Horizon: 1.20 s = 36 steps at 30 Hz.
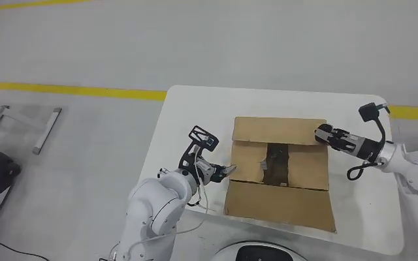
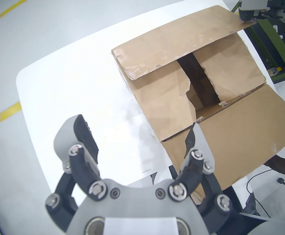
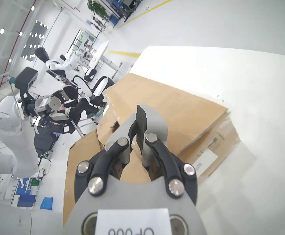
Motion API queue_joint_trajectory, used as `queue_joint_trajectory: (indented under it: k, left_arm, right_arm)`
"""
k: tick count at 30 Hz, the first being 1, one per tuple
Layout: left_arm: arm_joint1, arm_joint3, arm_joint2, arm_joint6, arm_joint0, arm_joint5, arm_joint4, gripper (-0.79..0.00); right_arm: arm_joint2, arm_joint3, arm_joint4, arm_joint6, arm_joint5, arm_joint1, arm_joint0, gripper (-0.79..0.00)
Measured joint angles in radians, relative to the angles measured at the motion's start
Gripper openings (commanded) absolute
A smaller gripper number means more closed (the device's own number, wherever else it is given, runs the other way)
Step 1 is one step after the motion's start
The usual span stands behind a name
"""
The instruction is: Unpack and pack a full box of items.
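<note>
A brown cardboard box (image 1: 281,196) (image 2: 233,133) (image 3: 178,111) stands on the white table (image 1: 196,117). Its two inner flaps lie inward with a dark gap (image 1: 277,163) (image 2: 198,82) between them; the contents are hidden. The near outer flap hangs open toward the table's front edge. My left gripper (image 1: 227,171) (image 2: 140,135) is open beside the box's left side, one fingertip (image 2: 194,135) near the near flap's corner. My right gripper (image 1: 318,134) (image 3: 139,124) (image 2: 246,16) is shut on the far flap's right corner, and this flap lies tilted over the box.
Bare table (image 2: 78,77) stretches left of the box and beyond it (image 3: 222,66). A yellow line (image 1: 78,89) crosses the floor, and a metal frame (image 1: 46,130) lies on it at left. A green stand (image 2: 267,44) is beyond the table's right side.
</note>
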Motion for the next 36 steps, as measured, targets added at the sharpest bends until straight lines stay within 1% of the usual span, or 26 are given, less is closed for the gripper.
queue_joint_trajectory:
  k: [5, 11, 16, 26, 29, 31, 36]
  left_arm:
    - [0.000, 0.000, 0.001, 0.000, -0.001, 0.001, 0.001, 0.000]
    - [0.000, 0.000, 0.001, 0.000, -0.001, 0.001, 0.001, 0.000]
    - [0.000, 0.000, 0.001, 0.000, -0.001, 0.001, 0.001, 0.000]
    - [0.000, 0.000, 0.001, 0.000, -0.001, 0.001, 0.001, 0.000]
    - [0.001, 0.004, 0.003, 0.025, 0.011, 0.000, 0.003, 0.000]
    - [0.005, 0.005, 0.005, 0.043, 0.020, -0.010, 0.005, 0.000]
    - [0.016, 0.000, -0.006, 0.039, 0.025, -0.067, 0.000, 0.000]
  right_arm:
    - [-0.044, -0.003, -0.014, -0.011, -0.001, 0.002, -0.017, -0.785]
    - [-0.088, 0.020, -0.032, -0.040, 0.007, 0.003, -0.008, -0.785]
    - [-0.106, 0.037, -0.035, -0.061, 0.011, 0.006, -0.001, -0.785]
    - [-0.126, 0.071, -0.039, -0.064, 0.013, 0.015, 0.015, -0.785]
    - [-0.136, 0.077, -0.041, -0.061, 0.013, 0.017, 0.021, -0.785]
    - [-0.136, 0.076, -0.035, -0.067, 0.009, 0.019, 0.021, -0.785]
    - [-0.106, 0.027, -0.005, -0.086, -0.033, 0.027, -0.004, -0.785]
